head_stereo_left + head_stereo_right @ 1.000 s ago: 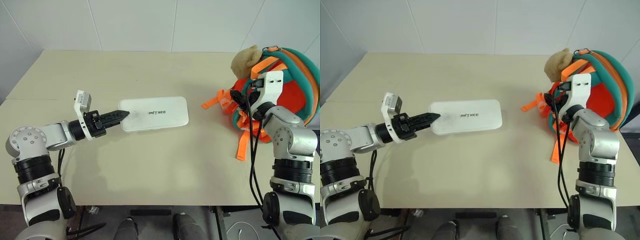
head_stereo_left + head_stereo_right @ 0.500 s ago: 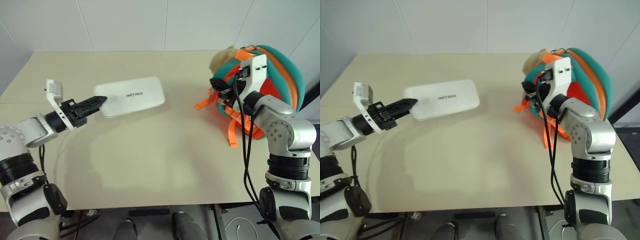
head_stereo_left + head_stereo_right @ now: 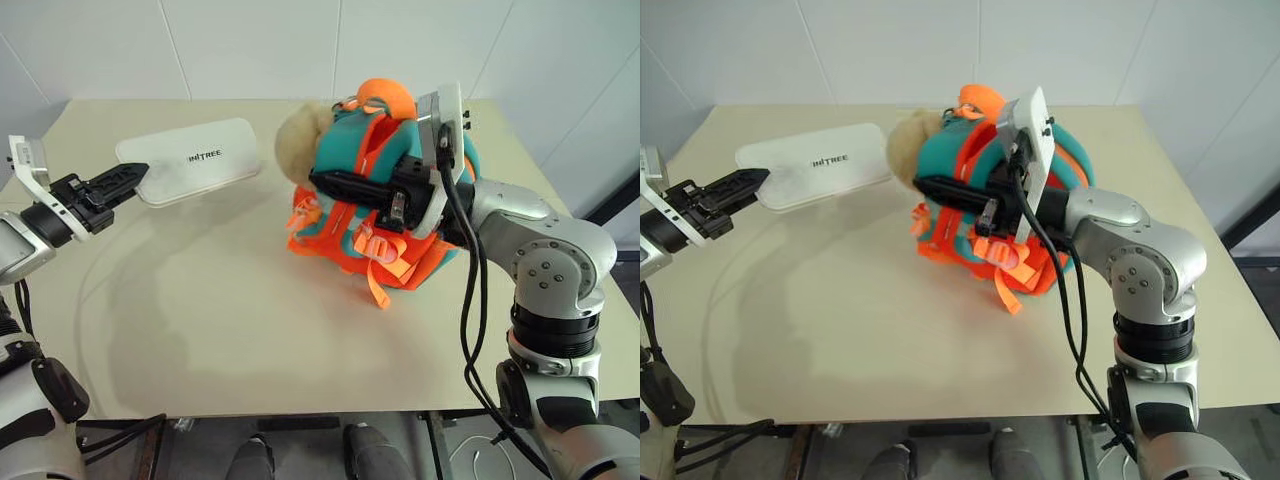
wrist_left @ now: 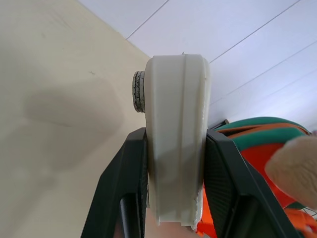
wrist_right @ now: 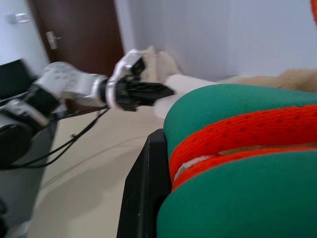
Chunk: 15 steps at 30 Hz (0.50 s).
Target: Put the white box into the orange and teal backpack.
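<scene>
My left gripper [image 3: 135,175] is shut on one short end of the white box [image 3: 190,160], a flat case with black lettering. It holds the box tilted above the table at the far left. In the left wrist view the box edge [image 4: 176,148] sits between the two black fingers [image 4: 124,183]. The orange and teal backpack [image 3: 385,225] with its tan plush bear [image 3: 297,140] is at the table's middle. My right gripper [image 3: 318,181] reaches across it from the right, shut on a teal and orange strap [image 5: 237,119]. Whether the backpack rests on the table I cannot tell.
The cream table [image 3: 250,300] has bare surface in front of the backpack and under the box. A white wall runs behind it. The table's right edge [image 3: 560,180] lies close behind my right arm, and black cables [image 3: 468,320] hang from that arm.
The right gripper has swung left, bringing the backpack from the table's right side to its middle, close to the box. The left gripper has carried the box left and upward. The camera also shifted.
</scene>
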### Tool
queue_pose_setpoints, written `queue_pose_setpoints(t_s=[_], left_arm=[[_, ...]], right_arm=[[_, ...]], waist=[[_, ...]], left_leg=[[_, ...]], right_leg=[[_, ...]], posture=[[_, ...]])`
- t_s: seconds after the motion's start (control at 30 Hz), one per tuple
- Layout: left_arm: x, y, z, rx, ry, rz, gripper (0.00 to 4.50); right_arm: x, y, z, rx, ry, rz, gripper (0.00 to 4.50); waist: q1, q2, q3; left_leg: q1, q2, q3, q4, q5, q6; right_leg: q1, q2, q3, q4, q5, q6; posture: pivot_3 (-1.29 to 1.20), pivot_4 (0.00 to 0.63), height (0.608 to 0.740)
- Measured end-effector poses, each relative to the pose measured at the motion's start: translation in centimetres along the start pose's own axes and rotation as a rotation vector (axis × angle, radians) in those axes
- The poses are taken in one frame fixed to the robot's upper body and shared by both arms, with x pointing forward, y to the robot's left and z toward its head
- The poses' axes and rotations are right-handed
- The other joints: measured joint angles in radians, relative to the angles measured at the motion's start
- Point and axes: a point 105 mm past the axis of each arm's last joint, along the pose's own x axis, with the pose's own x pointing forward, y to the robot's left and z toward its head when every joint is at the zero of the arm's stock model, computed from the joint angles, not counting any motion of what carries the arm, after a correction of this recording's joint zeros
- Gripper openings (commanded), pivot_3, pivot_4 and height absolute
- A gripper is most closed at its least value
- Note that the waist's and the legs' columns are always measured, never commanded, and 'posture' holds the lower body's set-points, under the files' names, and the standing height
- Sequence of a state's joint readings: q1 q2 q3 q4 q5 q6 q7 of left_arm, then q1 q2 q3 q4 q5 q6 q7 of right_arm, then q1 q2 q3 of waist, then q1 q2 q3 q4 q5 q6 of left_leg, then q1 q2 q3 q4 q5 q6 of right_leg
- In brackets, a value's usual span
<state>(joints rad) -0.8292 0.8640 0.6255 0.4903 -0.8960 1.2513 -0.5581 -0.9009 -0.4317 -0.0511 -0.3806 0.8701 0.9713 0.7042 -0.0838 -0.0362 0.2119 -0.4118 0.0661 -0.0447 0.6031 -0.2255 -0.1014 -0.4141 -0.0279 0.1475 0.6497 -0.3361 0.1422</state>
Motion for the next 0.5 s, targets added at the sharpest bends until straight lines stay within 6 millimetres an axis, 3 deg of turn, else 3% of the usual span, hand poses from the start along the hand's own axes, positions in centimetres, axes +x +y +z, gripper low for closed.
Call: queue_pose_setpoints(t_s=[0.27,0.5], left_arm=[[-0.1,-0.4,0.0,0.015,0.018,-0.025,1.22],[-1.1,-0.8,0.3,0.145,0.021,-0.065,1.22]], right_arm=[[-1.2,3.8,-0.3,0.014,0.066,0.214,0.0],[-3.5,3.8,-2.8,0.001,0.213,0.237,0.0]], waist=[[0.001,0.0,0.0],[0.0,0.0,0.0]], left_leg=[[-0.001,0.0,-0.001,0.0,0.0,0.0],[-0.001,0.0,0.0,0.0,0.0,0.001]], right_leg=[[0.0,0.0,-0.001,-0.001,0.0,0.0],[0.0,0.0,-0.001,-0.001,0.0,0.0]], posture=[[0.0,0.15,0.74],[0.0,0.15,0.74]])
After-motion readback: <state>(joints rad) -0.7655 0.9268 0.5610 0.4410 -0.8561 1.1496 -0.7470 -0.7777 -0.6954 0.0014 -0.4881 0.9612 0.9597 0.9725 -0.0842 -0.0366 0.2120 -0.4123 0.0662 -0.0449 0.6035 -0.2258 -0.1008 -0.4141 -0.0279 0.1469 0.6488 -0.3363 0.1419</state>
